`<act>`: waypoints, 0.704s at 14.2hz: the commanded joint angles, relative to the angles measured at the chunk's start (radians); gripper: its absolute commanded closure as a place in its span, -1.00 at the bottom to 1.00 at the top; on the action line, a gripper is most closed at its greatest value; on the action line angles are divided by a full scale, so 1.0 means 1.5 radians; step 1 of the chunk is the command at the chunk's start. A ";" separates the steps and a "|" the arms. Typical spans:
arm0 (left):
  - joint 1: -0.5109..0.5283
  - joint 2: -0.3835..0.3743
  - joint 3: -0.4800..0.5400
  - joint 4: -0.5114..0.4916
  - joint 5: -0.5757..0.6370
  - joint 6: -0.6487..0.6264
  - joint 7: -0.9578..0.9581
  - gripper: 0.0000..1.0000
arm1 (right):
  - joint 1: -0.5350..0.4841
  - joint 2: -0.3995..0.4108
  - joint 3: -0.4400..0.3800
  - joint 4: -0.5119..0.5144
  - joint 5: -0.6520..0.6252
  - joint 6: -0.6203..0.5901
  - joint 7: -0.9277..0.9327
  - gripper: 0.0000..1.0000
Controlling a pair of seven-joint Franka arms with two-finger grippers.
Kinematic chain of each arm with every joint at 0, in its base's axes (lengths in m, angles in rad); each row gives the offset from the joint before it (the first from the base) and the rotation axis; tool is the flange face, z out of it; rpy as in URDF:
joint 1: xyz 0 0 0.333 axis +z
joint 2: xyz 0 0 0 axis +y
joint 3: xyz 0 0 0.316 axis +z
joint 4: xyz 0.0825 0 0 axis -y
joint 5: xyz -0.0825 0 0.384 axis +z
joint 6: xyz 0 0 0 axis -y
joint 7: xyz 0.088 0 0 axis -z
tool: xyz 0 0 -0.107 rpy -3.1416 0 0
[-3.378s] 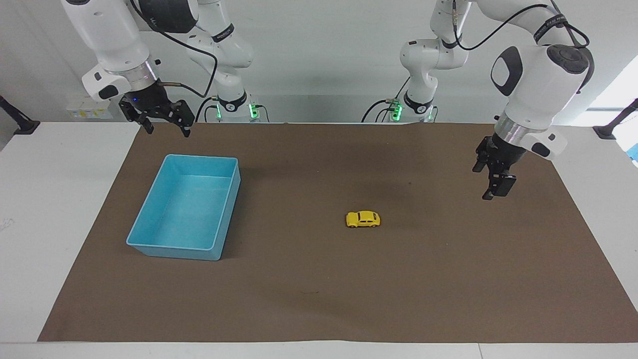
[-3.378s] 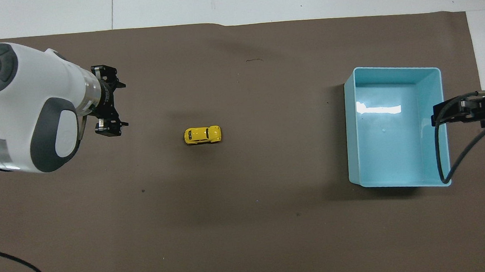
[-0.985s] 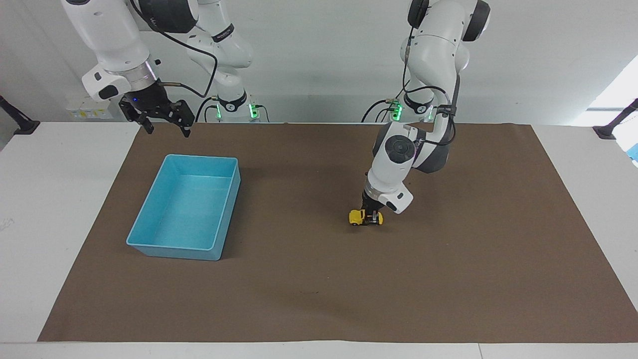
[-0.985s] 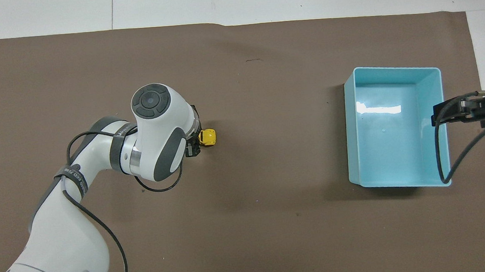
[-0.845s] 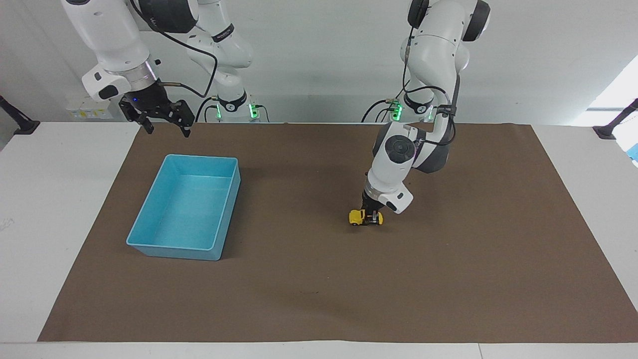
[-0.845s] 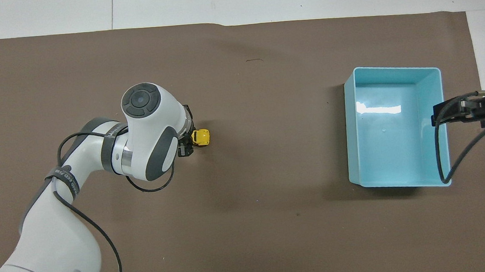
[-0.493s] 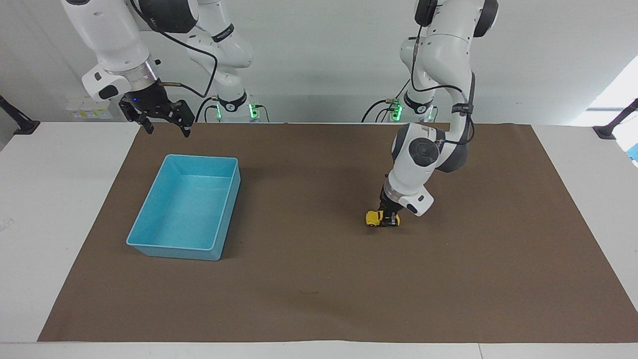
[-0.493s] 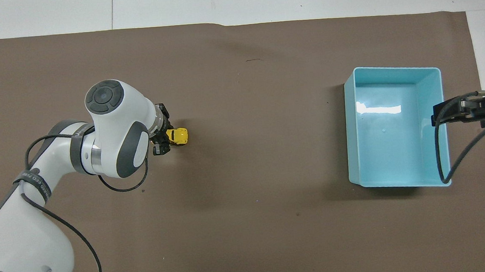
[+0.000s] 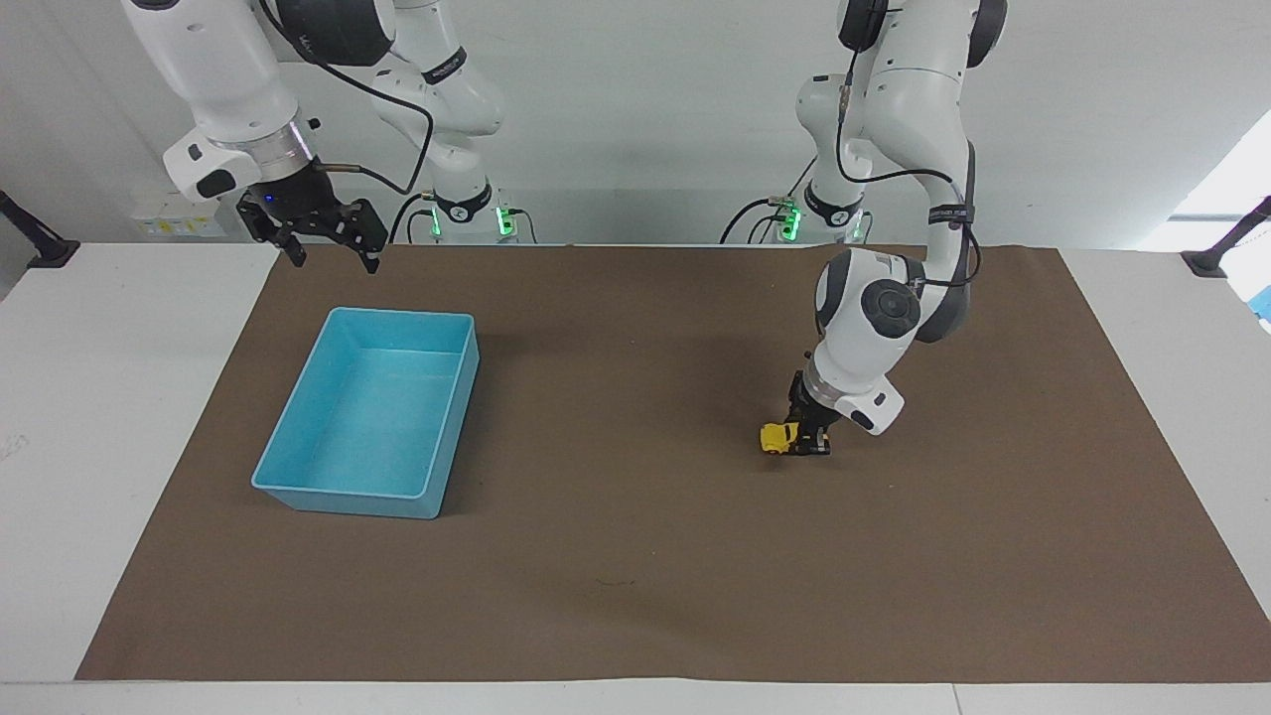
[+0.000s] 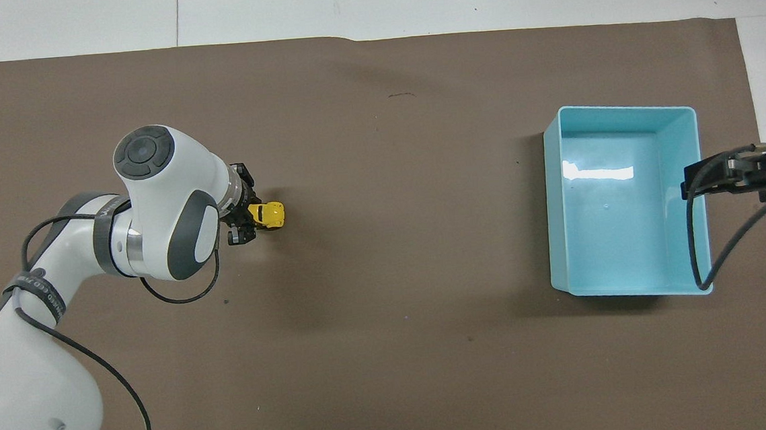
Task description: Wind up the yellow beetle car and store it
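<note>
Your left gripper clamps the yellow beetle car low on the bench, wheels down for winding; the right gripper waits open near the blue bin.

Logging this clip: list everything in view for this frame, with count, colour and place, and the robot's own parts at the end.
yellow beetle car: one, bright yellow, on the brown mat toward the left arm's end of the table, held in the left pincer.
blue bin: one, light blue, open and empty, on the mat toward the right arm's end of the table.
brown mat: one, brown, covering most of the table.
table: one, white, showing around the mat.
left pincer: one, black, down at the mat, shut on the car's end away from the bin.
right pincer: one, black, open, raised above the mat's edge near the bin's corner closest to the robots; this arm waits.
</note>
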 commanded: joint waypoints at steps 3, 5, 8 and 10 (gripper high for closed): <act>0.008 0.006 0.002 0.082 -0.006 -0.122 0.002 -1.00 | -0.009 0.007 0.003 0.012 0.015 -0.007 -0.016 -1.00; 0.004 -0.012 0.001 0.098 -0.007 -0.152 0.000 -1.00 | -0.009 0.007 0.003 0.012 0.015 -0.007 -0.016 -1.00; 0.005 -0.015 0.002 0.098 -0.007 -0.151 0.002 -1.00 | -0.009 0.007 0.003 0.012 0.015 -0.007 -0.016 -1.00; 0.010 -0.015 0.002 0.098 -0.006 -0.151 0.007 -1.00 | -0.009 0.007 0.003 0.012 0.015 -0.007 -0.016 -1.00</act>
